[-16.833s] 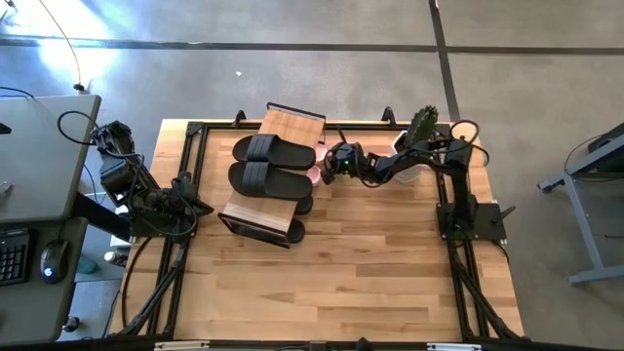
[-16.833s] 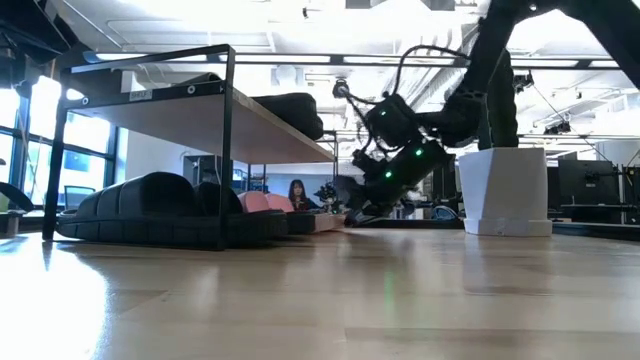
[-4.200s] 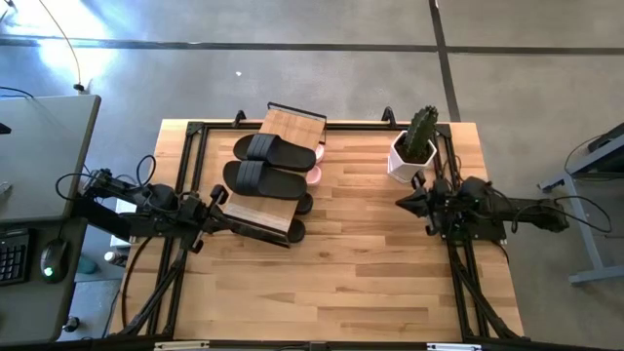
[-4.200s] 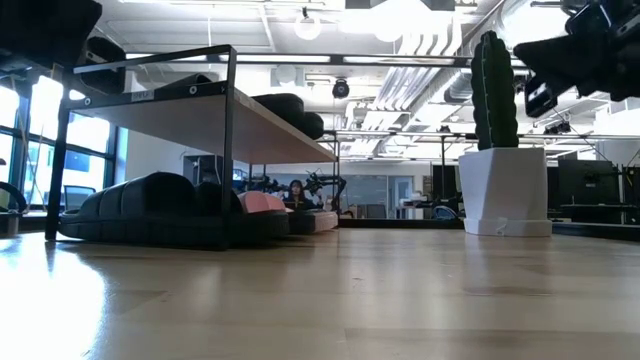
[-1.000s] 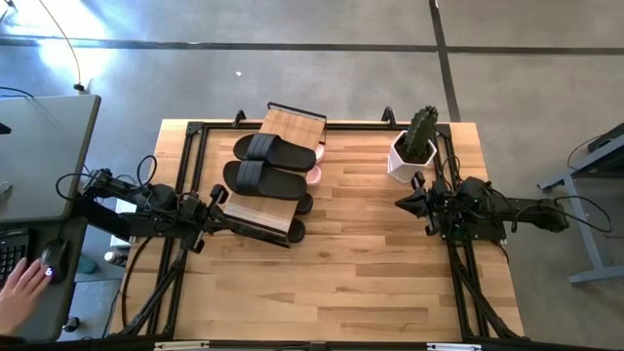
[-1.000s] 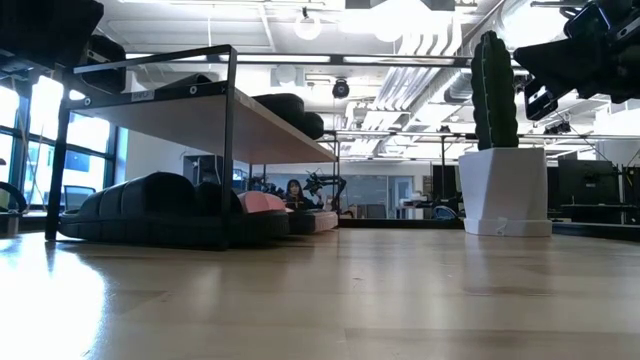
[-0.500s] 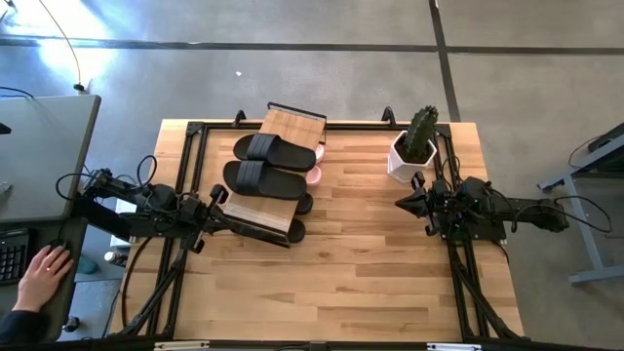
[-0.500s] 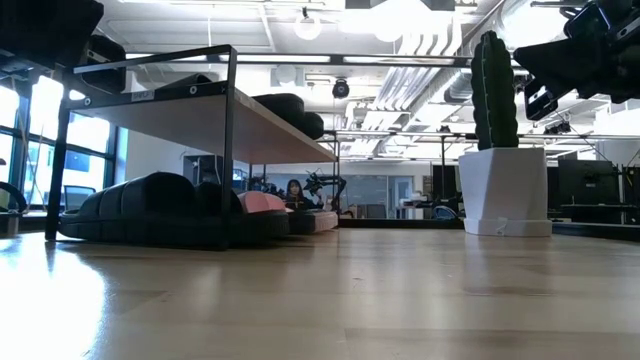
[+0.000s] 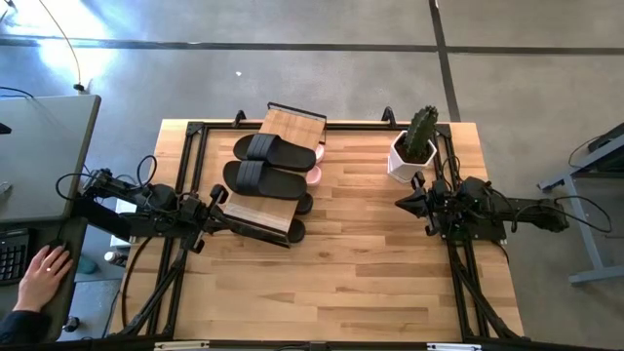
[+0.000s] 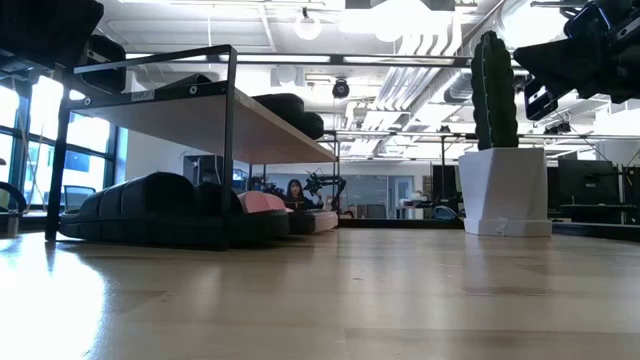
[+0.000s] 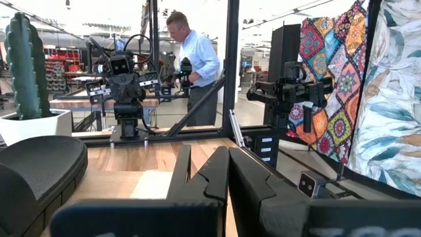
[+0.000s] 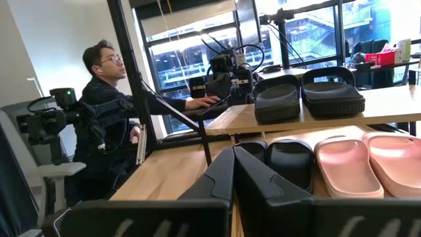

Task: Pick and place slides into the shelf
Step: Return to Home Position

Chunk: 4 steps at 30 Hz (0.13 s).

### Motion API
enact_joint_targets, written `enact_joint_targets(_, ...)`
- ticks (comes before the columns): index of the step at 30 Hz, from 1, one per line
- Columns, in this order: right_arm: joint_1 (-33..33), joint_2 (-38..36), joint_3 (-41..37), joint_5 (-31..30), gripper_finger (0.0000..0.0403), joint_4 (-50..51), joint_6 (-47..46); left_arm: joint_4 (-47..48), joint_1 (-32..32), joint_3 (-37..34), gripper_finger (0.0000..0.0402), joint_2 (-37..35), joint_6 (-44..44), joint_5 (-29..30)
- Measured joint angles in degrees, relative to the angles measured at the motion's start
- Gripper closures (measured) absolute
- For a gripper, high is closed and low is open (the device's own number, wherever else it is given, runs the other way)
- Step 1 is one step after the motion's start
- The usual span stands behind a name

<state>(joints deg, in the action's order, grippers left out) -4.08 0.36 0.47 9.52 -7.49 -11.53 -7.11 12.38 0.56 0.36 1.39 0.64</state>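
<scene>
The shelf (image 9: pixel 277 174) stands on the table's far left part. Two black slides (image 9: pixel 265 164) lie on its top board, seen also in the right wrist view as black slides (image 12: pixel 306 95). Below them rest a pink pair (image 12: pixel 368 161) and more dark slides (image 10: pixel 150 212) on the lower level. My left gripper (image 9: pixel 220 198) hovers shut by the shelf's left near corner; its fingers meet in its wrist view (image 11: pixel 223 168). My right gripper (image 9: pixel 401 202) hangs shut near the table's right edge, pointing at the shelf, its fingers closed together (image 12: pixel 233 161).
A white pot with a green cactus (image 9: pixel 416 144) stands at the far right corner, close to my right arm. A person's hand (image 9: pixel 41 270) rests on the desk left of the table. People sit and stand in the room beyond. Bare wood (image 9: pixel 341 273) covers the near half.
My right arm has drawn back from the shelf to the table's right edge, and my left arm has shifted a little. A person's hand has come onto the desk left of the table, by the mouse.
</scene>
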Motion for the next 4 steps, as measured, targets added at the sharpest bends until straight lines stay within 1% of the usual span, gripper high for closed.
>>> enact_joint_targets(4, 0.0, 0.0, 0.0, 0.01, 0.0402, 0.0, 0.0, 0.0, 0.0, 0.0, 0.0401, 0.0, 0.0, 0.0)
